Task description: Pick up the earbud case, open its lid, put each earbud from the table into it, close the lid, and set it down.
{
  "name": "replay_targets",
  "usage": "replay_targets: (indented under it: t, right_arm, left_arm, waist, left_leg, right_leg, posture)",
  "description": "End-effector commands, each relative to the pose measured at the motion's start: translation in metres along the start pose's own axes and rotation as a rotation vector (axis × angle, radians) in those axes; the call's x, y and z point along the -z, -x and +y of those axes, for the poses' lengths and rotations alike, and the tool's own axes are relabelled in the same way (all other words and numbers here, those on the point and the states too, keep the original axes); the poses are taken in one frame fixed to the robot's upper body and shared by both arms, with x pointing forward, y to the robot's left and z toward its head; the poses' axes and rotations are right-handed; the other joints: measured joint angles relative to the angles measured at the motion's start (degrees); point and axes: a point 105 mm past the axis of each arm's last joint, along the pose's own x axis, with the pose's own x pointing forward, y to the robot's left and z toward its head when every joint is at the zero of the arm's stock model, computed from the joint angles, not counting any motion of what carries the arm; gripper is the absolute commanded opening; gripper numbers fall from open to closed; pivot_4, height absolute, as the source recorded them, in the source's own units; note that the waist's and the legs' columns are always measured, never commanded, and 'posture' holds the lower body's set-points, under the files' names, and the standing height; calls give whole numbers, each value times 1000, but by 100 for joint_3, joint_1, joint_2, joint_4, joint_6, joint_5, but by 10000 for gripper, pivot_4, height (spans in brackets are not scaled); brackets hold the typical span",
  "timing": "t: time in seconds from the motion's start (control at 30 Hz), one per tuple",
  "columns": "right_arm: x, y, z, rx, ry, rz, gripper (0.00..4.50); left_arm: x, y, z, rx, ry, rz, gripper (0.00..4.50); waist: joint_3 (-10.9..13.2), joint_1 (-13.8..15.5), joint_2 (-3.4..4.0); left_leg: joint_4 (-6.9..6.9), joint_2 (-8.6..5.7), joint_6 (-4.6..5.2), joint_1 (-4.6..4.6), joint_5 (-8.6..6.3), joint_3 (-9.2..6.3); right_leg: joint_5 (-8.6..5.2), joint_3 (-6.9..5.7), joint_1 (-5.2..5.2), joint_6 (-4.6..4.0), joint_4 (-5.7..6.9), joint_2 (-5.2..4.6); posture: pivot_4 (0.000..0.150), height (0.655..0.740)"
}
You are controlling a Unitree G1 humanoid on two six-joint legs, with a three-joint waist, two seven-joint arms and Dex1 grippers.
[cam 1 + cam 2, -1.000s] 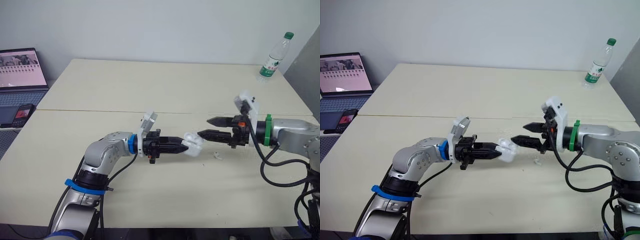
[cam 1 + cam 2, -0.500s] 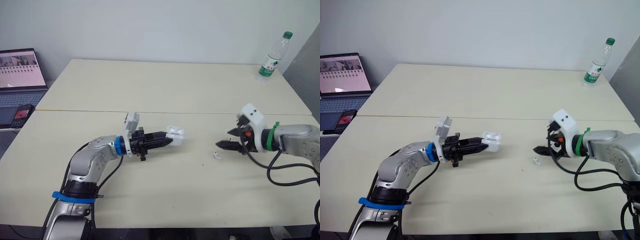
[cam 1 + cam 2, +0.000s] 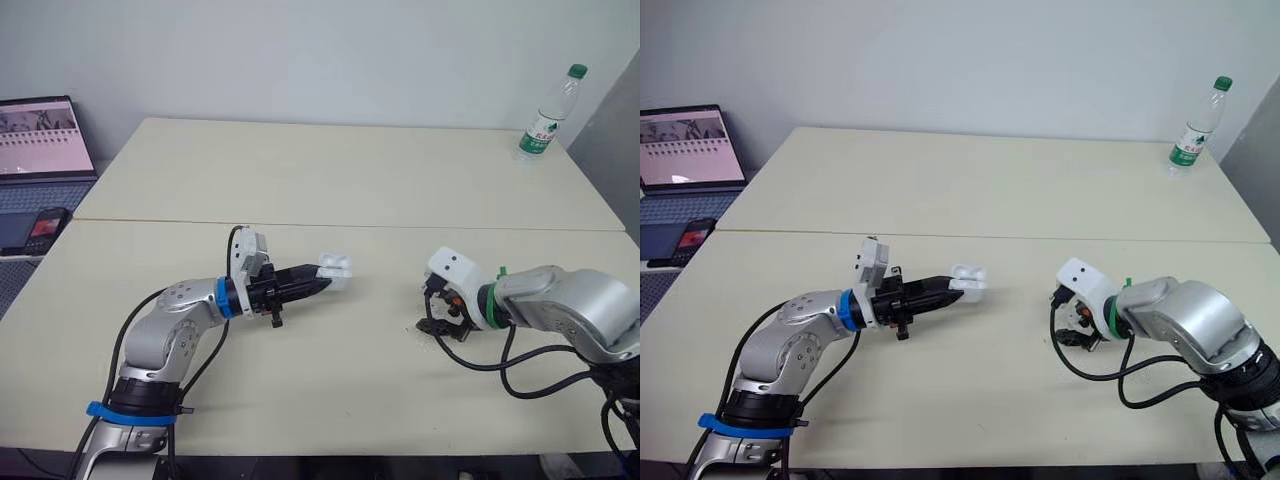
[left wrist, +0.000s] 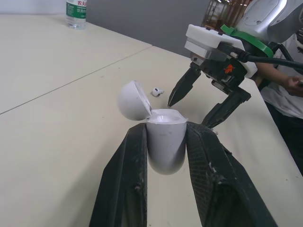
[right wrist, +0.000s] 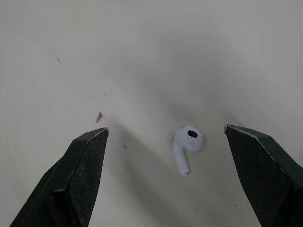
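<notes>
My left gripper is shut on the white earbud case and holds it above the table, left of centre. The case's lid stands open. A single white earbud lies on the table to the right. My right gripper points down over it, open wide, with one finger on either side and neither touching it. In the left wrist view the earbud lies just beyond the case, beside the open right gripper.
A water bottle stands at the table's far right corner. A laptop and a phone sit on a side surface to the left. A person's hand shows behind the right arm.
The right gripper left the case, dropped to the table and now straddles the earbud. The left arm drew back to the left with the open case.
</notes>
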Motion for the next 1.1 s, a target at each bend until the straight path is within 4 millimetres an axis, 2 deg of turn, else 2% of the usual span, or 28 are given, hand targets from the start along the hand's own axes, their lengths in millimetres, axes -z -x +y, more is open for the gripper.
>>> replay_targets:
  t: [0.03,0.4,0.5,0.77,0.8,0.87,1.0,1.1]
  right_arm:
    - [-2,4,-5,46,-12,19,40903]
    - [-2,-5,-3,54,-92,33,40903]
    - [-2,-7,-2,49,-102,32,35181]
    - [-4,-6,-4,58,-106,24,5403]
    - [-4,-6,-4,59,-107,20,3834]
    - [-4,0,-4,40,-72,2,3870]
    - [14,21,0,-27,99,21,3870]
    - [33,33,-4,-72,263,31,3870]
  left_arm:
    - [-9,-1,-2,1,-60,-16,8352]
    - [-12,-4,2,-11,-44,-52,8352]
    - [-11,-4,2,-11,-47,-47,8352]
    - [-11,-3,2,-10,-44,-45,8352]
    - [-11,-3,2,-9,-43,-45,8352]
    - [-11,-4,2,-7,-41,-45,8352]
    - [-10,-4,0,-5,-37,-44,8352]
    - [-9,-5,-1,-1,-34,-45,8352]
  waist:
    - [0,1,0]
    - [-1,-3,-1]
    - [-1,-6,-1]
    - [0,-5,-1]
    - [-1,-5,-1]
    - [-1,-5,-1]
    - [3,31,4]
    - [3,22,3]
  left_leg:
    - [0,0,0,-1,0,0]
    - [2,0,0,-1,0,-2]
    - [3,1,0,0,0,-2]
    - [3,1,0,-1,0,-4]
    - [3,1,0,-1,0,-4]
    - [3,0,0,-1,0,-4]
    - [3,-9,0,-9,0,-10]
    - [3,-10,1,-20,-1,-20]
  right_leg:
    - [0,0,0,0,0,0]
    - [1,-2,0,0,2,3]
    - [1,-2,1,0,3,4]
    - [1,-2,1,0,3,11]
    - [1,-2,1,0,3,11]
    - [1,-2,1,0,3,11]
    - [0,-13,-1,1,-1,11]
    - [-2,-22,-2,5,-12,8]
  posture:
    - [1500,7362]
    - [1500,7362]
    - [1500,7362]
    - [1500,7362]
    - [1500,7362]
    - [1500,7362]
    - [1500,7362]
    - [1500,7362]
